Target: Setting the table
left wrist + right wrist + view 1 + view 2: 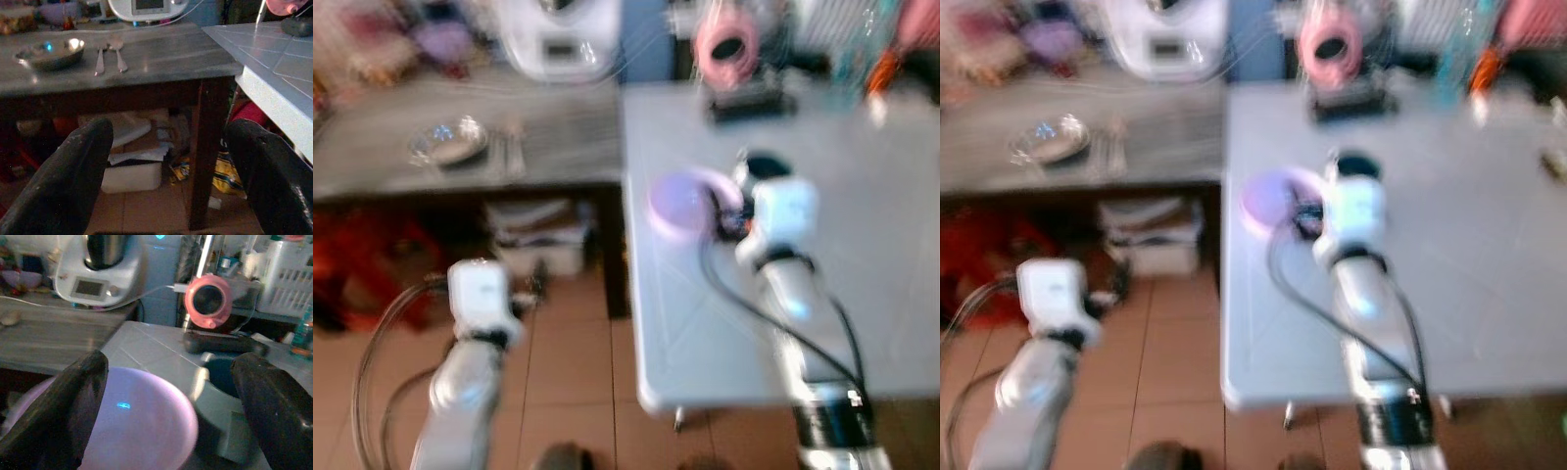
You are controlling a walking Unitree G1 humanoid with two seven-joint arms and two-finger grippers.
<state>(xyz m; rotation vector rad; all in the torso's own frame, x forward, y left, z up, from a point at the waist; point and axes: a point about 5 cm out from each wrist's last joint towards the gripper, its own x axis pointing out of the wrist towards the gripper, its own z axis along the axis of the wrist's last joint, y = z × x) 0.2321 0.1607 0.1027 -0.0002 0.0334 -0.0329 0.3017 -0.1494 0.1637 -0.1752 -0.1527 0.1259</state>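
A pale purple bowl (680, 204) sits on the white table (862, 245) near its left edge. My right gripper (168, 367) hovers just over the bowl, open, with the bowl (137, 416) under one finger and a dark blue cup (225, 374) beside the other. On the dark wooden table (558, 137) to the left lie a metal bowl (49, 51) and a fork and a spoon. My left gripper (168, 132) is open and holds nothing, at about table height over the tiled floor, facing that table's front. The eye views are blurred.
A white kitchen appliance (558, 39) stands at the back of the wooden table. A pink round device (726, 44) behind a black object (749, 103) is at the far side of the white table. Papers and a box (538, 235) lie under the wooden table.
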